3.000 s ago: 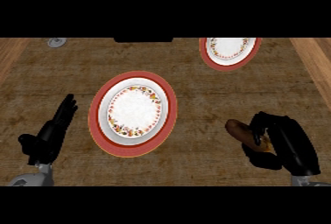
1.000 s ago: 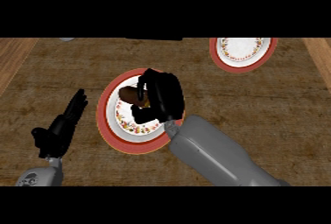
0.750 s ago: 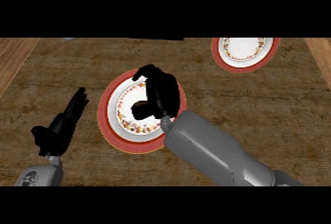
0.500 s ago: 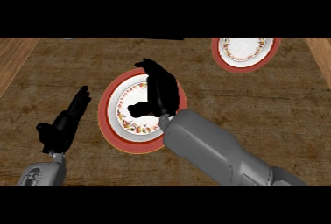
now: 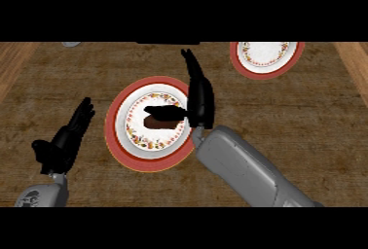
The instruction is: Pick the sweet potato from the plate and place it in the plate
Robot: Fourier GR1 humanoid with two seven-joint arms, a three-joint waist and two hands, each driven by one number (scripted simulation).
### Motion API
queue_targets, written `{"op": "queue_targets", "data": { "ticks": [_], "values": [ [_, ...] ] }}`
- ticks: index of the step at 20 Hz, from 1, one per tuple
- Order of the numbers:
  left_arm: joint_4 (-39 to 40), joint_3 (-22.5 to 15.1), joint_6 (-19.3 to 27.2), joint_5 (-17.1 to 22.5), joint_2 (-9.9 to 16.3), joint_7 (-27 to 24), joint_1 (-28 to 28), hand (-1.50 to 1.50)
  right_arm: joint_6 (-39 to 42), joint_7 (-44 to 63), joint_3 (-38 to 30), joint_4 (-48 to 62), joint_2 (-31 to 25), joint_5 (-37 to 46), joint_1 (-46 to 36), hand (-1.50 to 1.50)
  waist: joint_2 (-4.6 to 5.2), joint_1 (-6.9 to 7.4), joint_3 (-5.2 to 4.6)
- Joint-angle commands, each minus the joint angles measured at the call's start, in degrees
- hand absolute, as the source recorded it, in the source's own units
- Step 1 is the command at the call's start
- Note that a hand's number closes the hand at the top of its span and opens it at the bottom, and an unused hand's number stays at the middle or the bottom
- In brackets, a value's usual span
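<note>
I am seeing the sweet potato (image 5: 159,121) lying on the red-rimmed plate (image 5: 119,129), my right hand (image 5: 197,99) hovering straight-fingered at its 3 o'clock. My left hand (image 5: 64,141) is resting at 9 o'clock, fingers extended.

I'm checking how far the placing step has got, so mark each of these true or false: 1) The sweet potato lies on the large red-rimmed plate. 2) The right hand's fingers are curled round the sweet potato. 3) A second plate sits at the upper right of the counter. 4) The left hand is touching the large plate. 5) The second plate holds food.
1) True: the sweet potato lies on the large plate.
2) False: the right hand has straight fingers pointing away, only its thumb reaching over the sweet potato.
3) True: the second plate is at the upper right.
4) False: the left hand rests open, apart from the plate, at the view's left.
5) False: nothing shows on it.
</note>
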Motion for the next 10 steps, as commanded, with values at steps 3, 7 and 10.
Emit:
{"op": "queue_targets", "data": {
  "ticks": [3,7,10],
  "values": [
    [-1.93,0.29,0.06,0.32,-0.35,-0.45,3.22,0.00,9.43,-20.21,-10.05,-7.15,-5.68,-11.51,13.81,-1.50,-0.32,-1.24,0.06],
    [0.14,0.68,0.46,-0.52,0.00,0.04,1.10,0.00,20.00,-26.70,-12.14,-10.35,-10.63,-14.38,21.31,-1.50,-0.60,-2.10,-0.04],
    [0.78,0.51,0.06,-0.89,-0.44,-2.41,2.31,0.00,26.99,-34.78,-15.91,-6.21,-12.34,-16.13,22.86,-1.50,-0.52,-1.75,-0.06]
  ]
}}
